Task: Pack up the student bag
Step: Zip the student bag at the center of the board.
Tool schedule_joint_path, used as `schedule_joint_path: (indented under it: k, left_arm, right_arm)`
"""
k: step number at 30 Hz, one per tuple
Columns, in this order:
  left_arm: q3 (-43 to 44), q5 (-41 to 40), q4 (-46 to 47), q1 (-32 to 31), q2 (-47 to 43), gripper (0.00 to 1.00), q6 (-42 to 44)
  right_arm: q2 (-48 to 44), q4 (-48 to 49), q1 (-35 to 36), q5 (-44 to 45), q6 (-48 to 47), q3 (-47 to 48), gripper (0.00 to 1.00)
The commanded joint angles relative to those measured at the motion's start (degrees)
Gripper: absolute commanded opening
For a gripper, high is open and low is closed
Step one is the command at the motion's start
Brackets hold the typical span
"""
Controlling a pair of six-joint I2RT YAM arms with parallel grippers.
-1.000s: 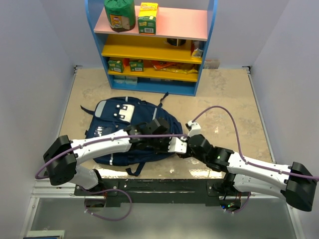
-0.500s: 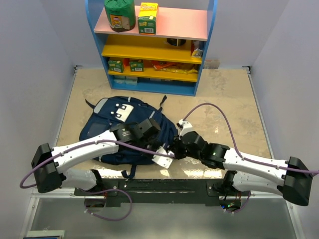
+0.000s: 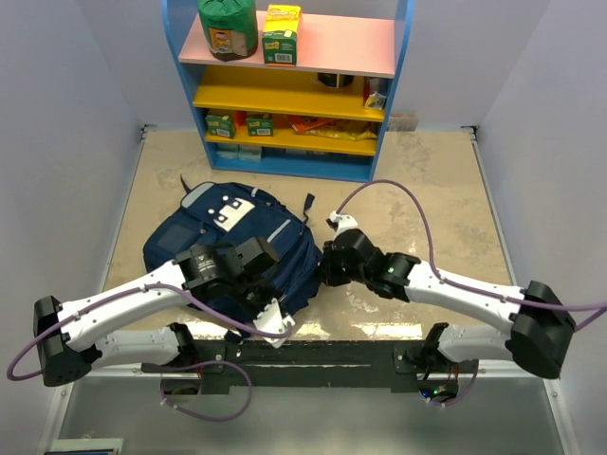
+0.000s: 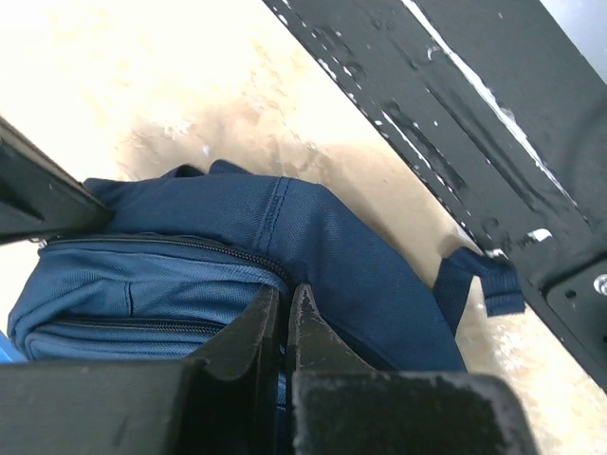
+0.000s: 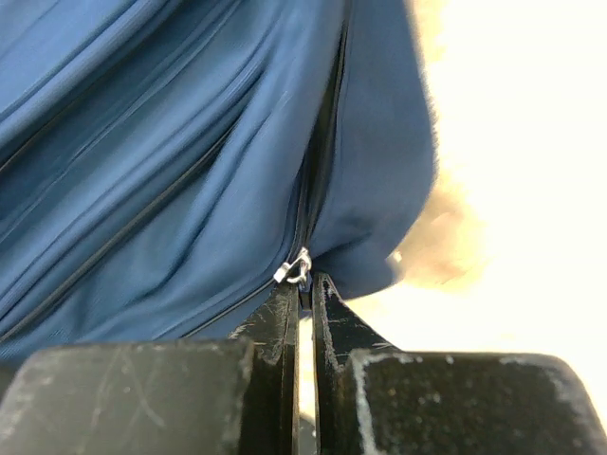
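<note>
The student bag [image 3: 223, 242], a navy backpack with grey-white patches, lies on the beige table in front of the shelf. My left gripper [image 3: 281, 320] is at its near right corner. In the left wrist view it [image 4: 285, 292] is shut on the bag's fabric [image 4: 332, 237] where a zip line ends. My right gripper [image 3: 324, 268] presses against the bag's right edge. In the right wrist view it [image 5: 303, 282] is shut on the zipper pull, whose small metal ring [image 5: 296, 268] shows just above the fingertips against the blue cloth [image 5: 190, 142].
A blue-framed shelf [image 3: 384, 104] with yellow and pink boards stands at the back, holding boxes and a green packet [image 3: 228, 27]. A black rail [image 3: 303, 355] runs along the near edge. A bag strap end [image 4: 484, 280] lies next to it. Grey walls close both sides.
Both grippers stayed shut and moved left. The left one came towards the near edge, the right one went further back along the bag's edge. The bag shifted left and turned with them.
</note>
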Motion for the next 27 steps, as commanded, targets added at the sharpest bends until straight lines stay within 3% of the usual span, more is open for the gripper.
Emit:
schedule_joint_path:
  k: [1,6,12,17,19,24,27]
  left_arm:
    - [0.16,6.7,-15.23,-2.88,-3.78,0.0,0.54]
    - [-0.9,6.88,-15.14,-4.64,-4.32,0.0,-0.6]
    - [-1.34,3.02,-15.14,-4.9,-4.76,0.0,0.18]
    - [-3.17,-1.02,-15.14,-4.99,-5.37,0.0,2.73]
    - [-4.4,-2.17,-15.05,-4.9,-5.9,0.0,3.43]
    - [-6.69,-4.1,-10.85,-4.81,-12.73,0.03,3.35]
    - [-9.59,-8.93,-5.05,-4.73,-15.21,0.33,0.46]
  right_arm:
    - [6.67,0.22,-8.3,16.9,-7.65,3.61,0.0]
    - [15.71,3.12,-14.71,20.06,-10.48,9.75,0.0]
    - [15.39,3.39,-19.65,24.9,-9.87,13.28,0.0]
    - [3.8,-0.82,-19.56,28.42,-4.16,9.78,0.0]
    - [-1.56,-1.27,-19.39,25.45,-1.01,6.0,0.0]
    - [-15.73,-1.35,-12.63,22.98,5.15,-3.66,0.0]
    - [-13.89,-3.38,-7.54,19.99,8.41,-4.99,0.0]
